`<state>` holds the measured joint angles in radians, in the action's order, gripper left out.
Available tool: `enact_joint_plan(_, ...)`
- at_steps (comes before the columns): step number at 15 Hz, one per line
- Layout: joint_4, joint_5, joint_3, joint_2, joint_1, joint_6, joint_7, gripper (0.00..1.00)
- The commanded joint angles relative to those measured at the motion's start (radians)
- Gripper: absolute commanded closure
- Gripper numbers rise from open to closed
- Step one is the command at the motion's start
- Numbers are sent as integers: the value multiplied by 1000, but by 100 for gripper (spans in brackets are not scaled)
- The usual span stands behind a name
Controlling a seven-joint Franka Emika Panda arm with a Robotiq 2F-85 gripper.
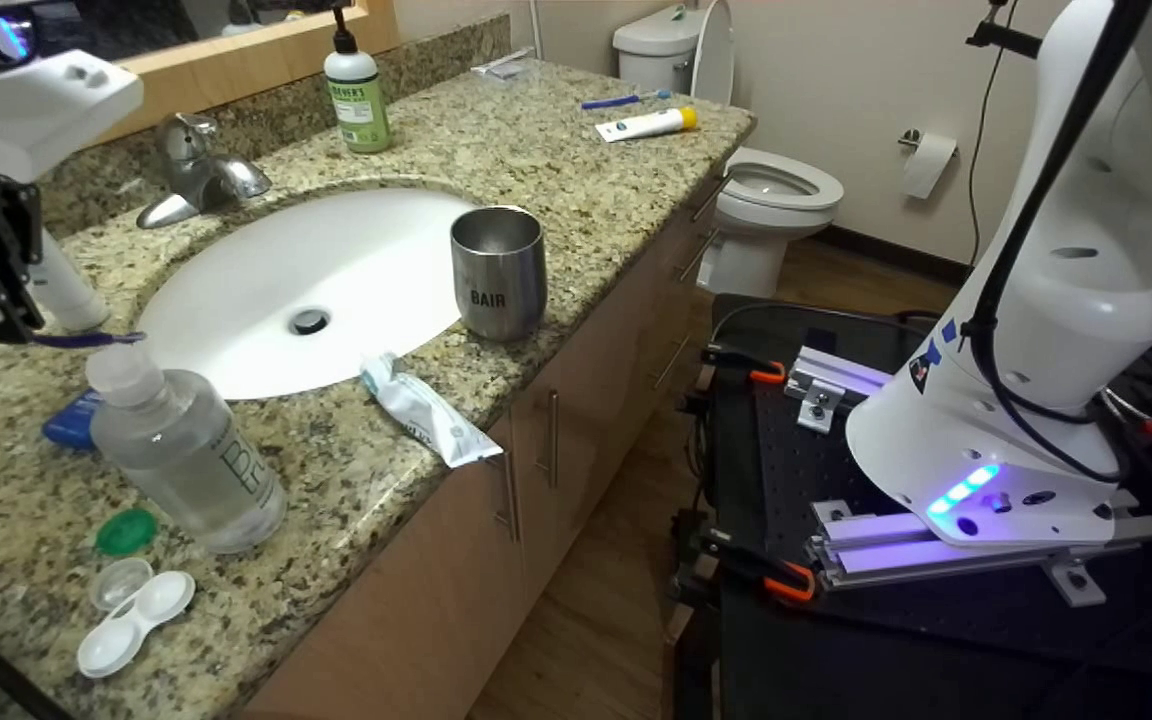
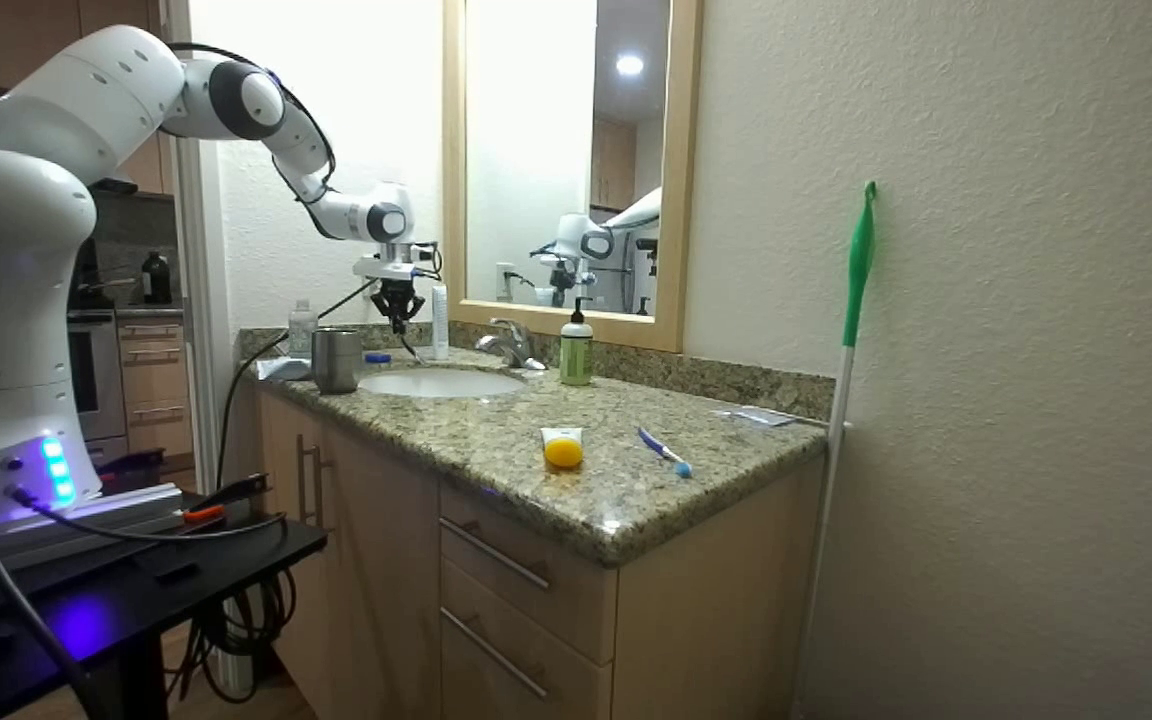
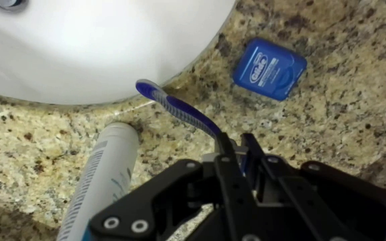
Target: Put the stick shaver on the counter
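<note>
Over the counter (image 3: pixel 173 145), the gripper (image 3: pixel 236 138) holds the stick shaver (image 3: pixel 190 114)

Your counter (image 1: pixel 546 165), around the sink (image 1: pixel 266 270)
In an exterior view, you have the cup (image 1: pixel 501 280) right of it, faucet (image 1: pixel 198 168) back left, bottle (image 1: pixel 196 470) front left; the stick shaver (image 3: pixel 190 115) is in your gripper (image 3: pixel 236 142).
</note>
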<state>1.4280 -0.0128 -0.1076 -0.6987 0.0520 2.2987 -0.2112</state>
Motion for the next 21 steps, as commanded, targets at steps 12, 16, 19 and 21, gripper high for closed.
enact_joint_plan(12,-41,17,-87,-38,7,101,-231,97)
enact_joint_plan(16,-16,30,-65,-32,7,106,-203,49)
enact_joint_plan(19,-6,7,-74,-25,-16,105,-214,27)
enact_joint_plan(21,2,-2,-80,-12,-24,110,-212,13)
